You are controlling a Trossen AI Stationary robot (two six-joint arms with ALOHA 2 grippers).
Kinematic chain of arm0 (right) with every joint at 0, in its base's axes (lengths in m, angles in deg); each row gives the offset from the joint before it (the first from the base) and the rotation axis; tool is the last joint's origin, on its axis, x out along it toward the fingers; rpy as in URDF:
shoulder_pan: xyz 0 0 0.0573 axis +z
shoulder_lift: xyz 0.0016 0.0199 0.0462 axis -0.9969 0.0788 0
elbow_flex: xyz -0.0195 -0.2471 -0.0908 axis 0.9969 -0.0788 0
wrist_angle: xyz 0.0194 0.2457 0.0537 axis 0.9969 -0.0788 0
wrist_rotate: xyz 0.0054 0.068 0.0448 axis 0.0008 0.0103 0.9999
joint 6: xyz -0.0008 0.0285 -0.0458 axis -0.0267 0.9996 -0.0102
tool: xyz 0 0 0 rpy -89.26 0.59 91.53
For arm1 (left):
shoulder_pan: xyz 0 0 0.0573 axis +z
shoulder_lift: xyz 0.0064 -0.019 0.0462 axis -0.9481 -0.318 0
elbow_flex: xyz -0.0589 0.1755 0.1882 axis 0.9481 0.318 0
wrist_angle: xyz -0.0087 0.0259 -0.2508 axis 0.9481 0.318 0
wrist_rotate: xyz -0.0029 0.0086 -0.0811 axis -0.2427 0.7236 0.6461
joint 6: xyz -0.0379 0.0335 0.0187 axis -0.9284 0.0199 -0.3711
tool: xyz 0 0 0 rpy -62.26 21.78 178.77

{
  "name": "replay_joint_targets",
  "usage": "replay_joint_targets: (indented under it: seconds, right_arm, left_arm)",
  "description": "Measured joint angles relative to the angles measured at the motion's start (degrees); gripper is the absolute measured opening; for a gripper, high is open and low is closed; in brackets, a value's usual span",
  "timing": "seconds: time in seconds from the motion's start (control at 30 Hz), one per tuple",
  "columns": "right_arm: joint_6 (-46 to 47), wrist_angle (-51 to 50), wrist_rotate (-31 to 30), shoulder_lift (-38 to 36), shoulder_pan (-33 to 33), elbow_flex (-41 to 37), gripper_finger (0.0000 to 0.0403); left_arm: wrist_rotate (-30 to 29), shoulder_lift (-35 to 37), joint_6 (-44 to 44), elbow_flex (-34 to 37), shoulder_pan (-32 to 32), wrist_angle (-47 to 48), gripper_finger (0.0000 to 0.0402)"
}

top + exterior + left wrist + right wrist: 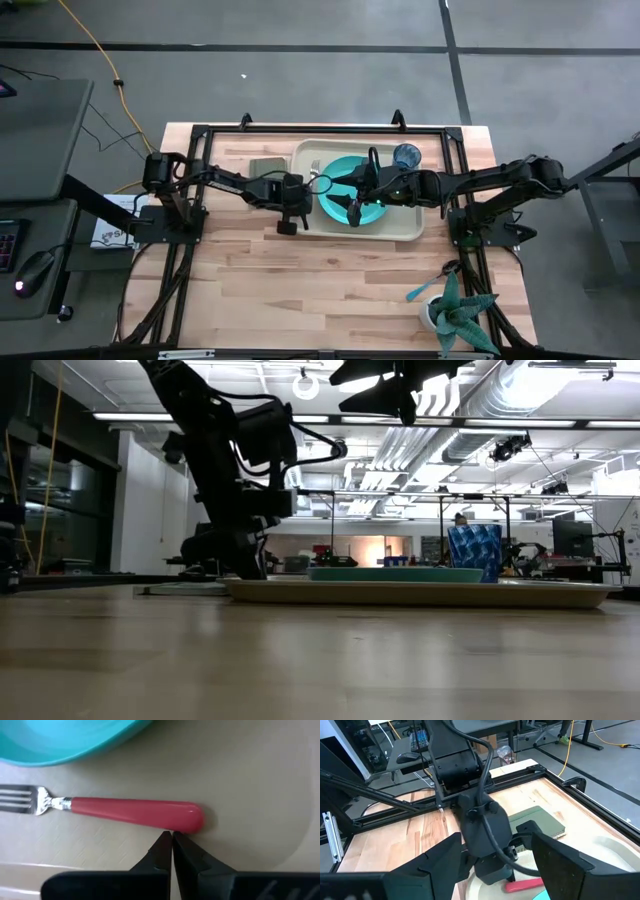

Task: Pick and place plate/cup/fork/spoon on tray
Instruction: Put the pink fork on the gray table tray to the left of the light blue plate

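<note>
Closed left end effector (pixel 171 837) tips just beside the fork (pixel 135 812) handle on the tray (pixel 250 780); right end effector (pixel 495 865) partly open, empty.

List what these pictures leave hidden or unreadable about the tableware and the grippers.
- Fork: high view, mostly hidden under the left arm; tine tips cut off by the left wrist view's edge.
- Spoon: high view only, too small to read its bowl.
- Plate: its middle is covered by the right gripper, open above it.
- Left gripper, shut: touching the fork's handle or just clear cannot be told.
</note>
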Motion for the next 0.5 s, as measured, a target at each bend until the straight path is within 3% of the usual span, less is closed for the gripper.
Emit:
replay_joint_targets:
  seconds: [0.5]
  right_arm:
    - [0.0, 0.0, 0.0, 0.0, 0.0, 0.0, 0.0233]
  left_arm:
    - [1.7, 0.0, 0.0, 0.0, -2.2, -2.9, 0.0000]
